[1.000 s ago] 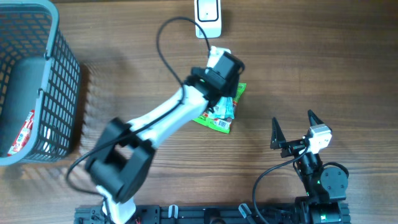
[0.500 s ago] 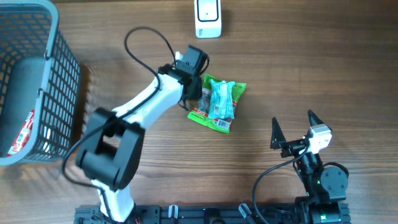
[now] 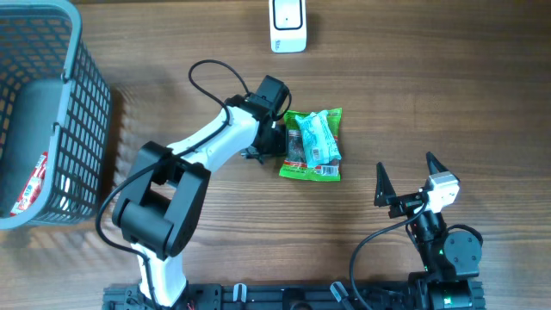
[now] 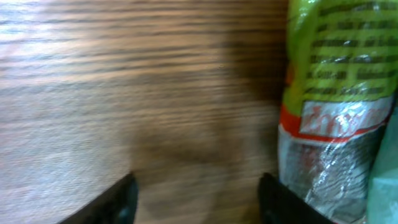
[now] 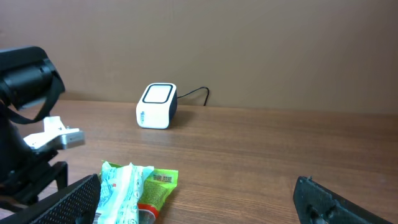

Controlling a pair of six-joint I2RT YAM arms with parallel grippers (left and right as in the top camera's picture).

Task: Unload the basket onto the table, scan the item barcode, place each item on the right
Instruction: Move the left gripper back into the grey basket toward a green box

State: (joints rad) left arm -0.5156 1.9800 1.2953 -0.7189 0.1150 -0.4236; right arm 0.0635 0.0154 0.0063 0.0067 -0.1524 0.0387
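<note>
The brown wood-grain desk [image 3: 430,86] carried everything. At its left edge stood a dark grey mesh basket [image 3: 86,103], probably the stock of goods awaiting their turn. The green crinkled plastic snack packet [image 3: 314,145] lay flat at mid-desk, below the white box-shaped scanner [image 3: 287,24] and well apart from it. It looked set out where either arm could reach it, though it had not yet been presented to the scanner's window.

The left hand [image 3: 272,143] sat low at the packet's left edge. Its fingers [image 4: 121,202] were partly spread over bare wood and gripped nothing, one finger just beside the wrapper, the grip opening. The right hand [image 3: 405,164] waited near its base, spread wide and empty.
</note>
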